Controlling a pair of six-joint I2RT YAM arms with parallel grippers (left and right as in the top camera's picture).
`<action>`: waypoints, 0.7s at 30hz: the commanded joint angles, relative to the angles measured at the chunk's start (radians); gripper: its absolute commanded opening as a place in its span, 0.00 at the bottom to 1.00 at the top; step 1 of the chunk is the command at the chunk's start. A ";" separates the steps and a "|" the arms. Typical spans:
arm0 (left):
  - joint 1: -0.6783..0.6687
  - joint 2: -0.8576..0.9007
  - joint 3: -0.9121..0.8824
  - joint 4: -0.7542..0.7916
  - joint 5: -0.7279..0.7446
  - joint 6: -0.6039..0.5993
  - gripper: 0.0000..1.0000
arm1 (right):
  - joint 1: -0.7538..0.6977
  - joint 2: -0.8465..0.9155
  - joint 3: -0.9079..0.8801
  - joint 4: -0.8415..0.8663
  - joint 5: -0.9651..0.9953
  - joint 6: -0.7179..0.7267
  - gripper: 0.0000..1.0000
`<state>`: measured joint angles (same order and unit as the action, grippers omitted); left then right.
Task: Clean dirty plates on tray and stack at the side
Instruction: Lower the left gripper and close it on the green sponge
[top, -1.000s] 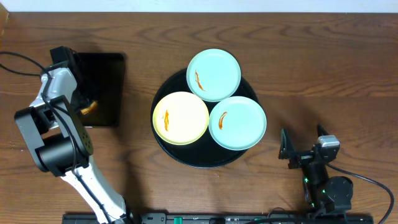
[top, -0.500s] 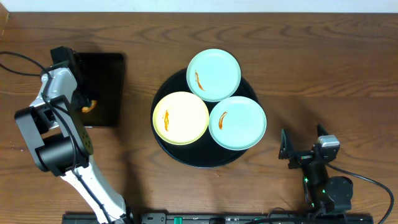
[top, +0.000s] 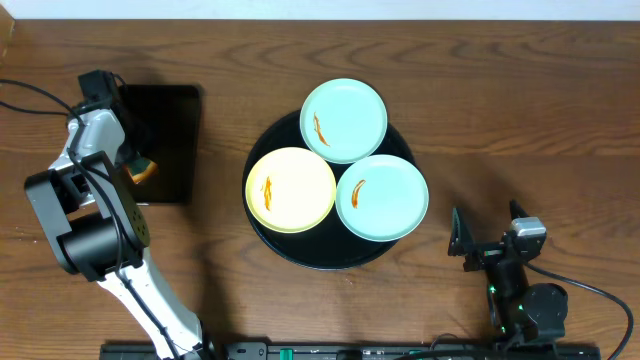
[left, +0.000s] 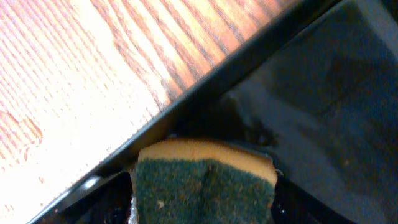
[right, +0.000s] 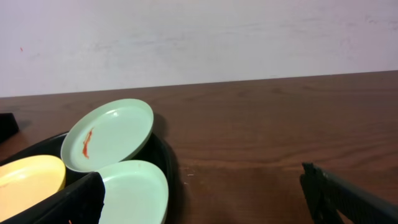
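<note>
— Look at the big round tray (top: 297, 256) first. Holds what?

— Holds three plates. Find the far mint plate (top: 344, 120), the yellow plate (top: 291, 189) and the near mint plate (top: 382, 197). All on the tray, packed close and touching. Poke out past the tray's rim a little.

— Dirty?

— Yes. Spot an orange smear (top: 267, 189) on the yellow plate, and one more on each mint plate.

— Stacked at the side yet?

— No. Lying side by side, not in a pile.

— Now the left claw (top: 136, 166). Apart or together?

— Apart, around the sponge (left: 205, 183). Green rough side facing the wrist camera, yellow soft part behind. Down on the small flat black tray (top: 172, 120), right by its rim. Well apart from the plates.

— And the right claw (right: 205, 199)?

— Spread wide, with nothing inside. Raised over the brown table (top: 540, 110), near the front edge. Close to the near mint plate, but not touching.

— Anything hard to see?

— Only the left fingers. Just dark blurs beside the sponge.
</note>
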<state>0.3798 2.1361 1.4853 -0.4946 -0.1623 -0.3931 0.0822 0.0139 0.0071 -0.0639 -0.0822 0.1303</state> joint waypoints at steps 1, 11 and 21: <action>0.002 0.015 0.010 0.011 -0.022 0.003 0.52 | -0.006 -0.002 -0.002 -0.003 -0.008 0.014 0.99; 0.002 0.015 0.010 0.010 -0.022 0.003 0.08 | -0.006 -0.002 -0.002 -0.004 -0.008 0.014 0.99; 0.002 0.015 0.010 -0.083 0.001 0.002 0.79 | -0.006 -0.002 -0.002 -0.004 -0.008 0.014 0.99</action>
<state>0.3798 2.1357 1.4857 -0.5491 -0.1711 -0.3927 0.0822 0.0139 0.0071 -0.0639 -0.0822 0.1303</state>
